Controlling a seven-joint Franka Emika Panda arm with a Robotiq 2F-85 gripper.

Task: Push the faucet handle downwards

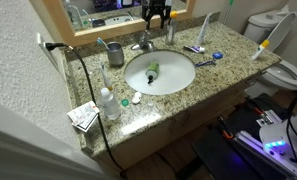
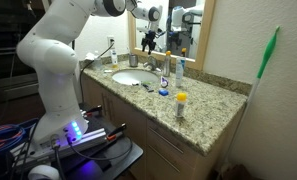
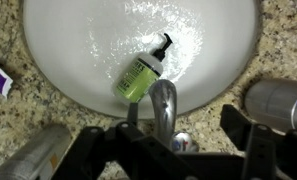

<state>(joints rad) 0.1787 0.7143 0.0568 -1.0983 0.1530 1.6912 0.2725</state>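
The short chrome faucet (image 3: 164, 105) stands at the back rim of the white oval basin (image 3: 78, 70). The faucet handle (image 3: 181, 142) shows as a small shiny cap with a red and blue mark, right behind the spout. My gripper (image 3: 183, 128) is open and hangs straight above the faucet, one dark finger on each side of the handle, not touching it. In both exterior views the gripper (image 1: 156, 14) (image 2: 151, 38) is above the faucet (image 1: 143, 43) (image 2: 152, 62), in front of the mirror. A green soap bottle (image 3: 140, 75) lies in the basin.
A grey metal cup (image 1: 115, 52) stands beside the faucet on the granite counter (image 1: 203, 80). Toothbrushes (image 1: 205, 27) and small bottles (image 1: 108, 104) stand on the counter. A black cable (image 1: 88, 85) runs over the counter edge. A toilet (image 1: 286, 72) is beside the vanity.
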